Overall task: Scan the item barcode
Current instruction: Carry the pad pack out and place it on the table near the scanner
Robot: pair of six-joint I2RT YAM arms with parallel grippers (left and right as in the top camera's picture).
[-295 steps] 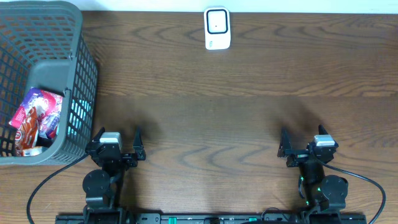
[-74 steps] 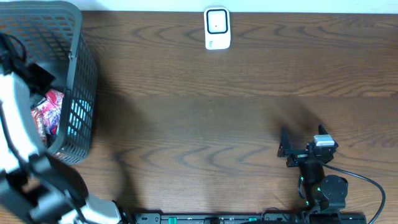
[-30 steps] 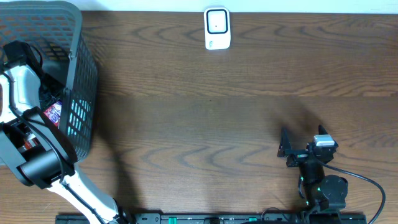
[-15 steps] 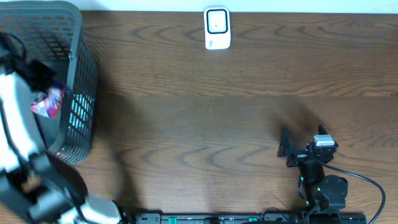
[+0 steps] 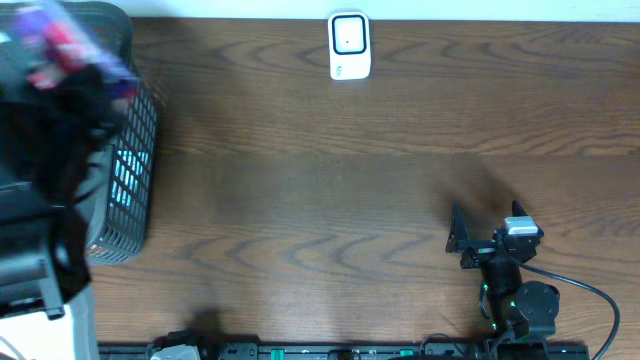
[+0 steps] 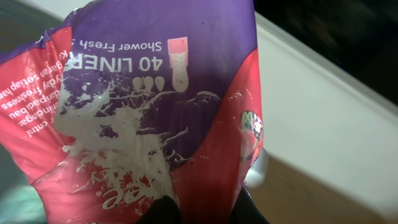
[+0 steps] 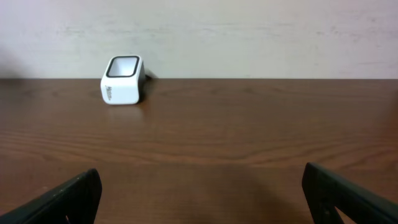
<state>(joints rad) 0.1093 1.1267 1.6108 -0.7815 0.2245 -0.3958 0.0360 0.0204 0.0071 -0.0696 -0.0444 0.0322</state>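
**Left arm high with liner packet, right arm parked**

Left arm (image 5: 45, 190): up high, close under the overhead camera, so it reads as a big dark blur across the left edge of the frame. It covers much of the grey mesh basket (image 5: 135, 150), which stands at the left end of the wooden table (image 5: 330, 170).

Left gripper (image 6: 202, 213): clamped on the bottom edge of the liner packet (image 6: 155, 106). Two dark fingers (image 6: 163, 211) show at the foot of the wrist view, pinching the crinkled foil between them.

Liner packet: purple and red, with white splash artwork. Its print, "40 LINER" and "Shower Fresh", reads upside down to the wrist camera. It stands up from the grip and fills most of that view. From overhead it is a purple and red smear in the top left corner (image 5: 60, 40), above the basket and clear of the table.

Right gripper (image 5: 458, 238): jaws spread wide, nothing between them. It sits low near the front right of the table. Its fingertips (image 7: 62, 198) sit at the bottom corners of the wrist view, pointed toward the far edge.

Barcode scanner (image 5: 349, 45): small white unit with a dark window, upright at the far edge of the table, centre. It is well apart from both grippers
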